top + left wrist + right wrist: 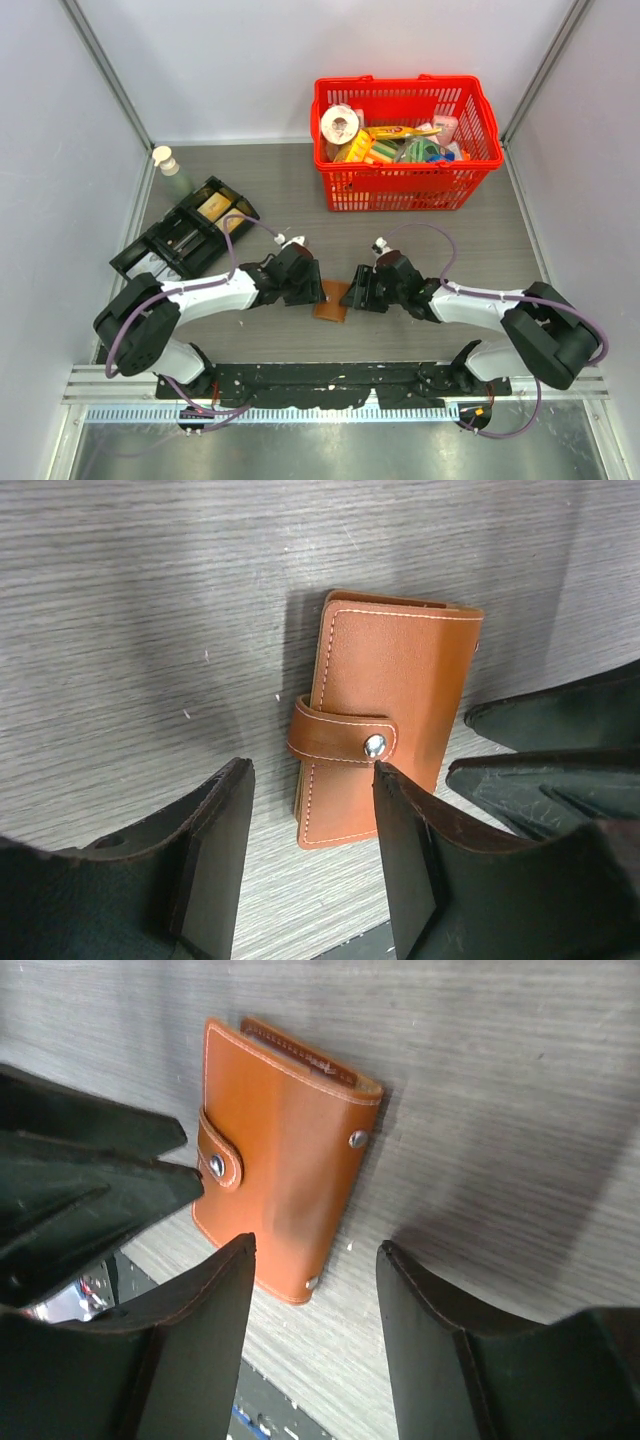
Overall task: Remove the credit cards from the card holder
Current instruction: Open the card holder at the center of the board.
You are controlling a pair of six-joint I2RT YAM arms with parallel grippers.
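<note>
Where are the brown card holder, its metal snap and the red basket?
card holder [390,670]: left wrist view, on its flat leather front.
metal snap [375,745]: left wrist view, on the middle of the round stud.
red basket [400,190]: top external view, on its near wall.

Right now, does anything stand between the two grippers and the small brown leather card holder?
Nothing visible does. The closed brown leather card holder lies uncovered on the grey table, the left gripper and right gripper open beside it.

Brown leather card holder [385,695], closed, tab snapped shut, lying flat on table [150,630]
</note>
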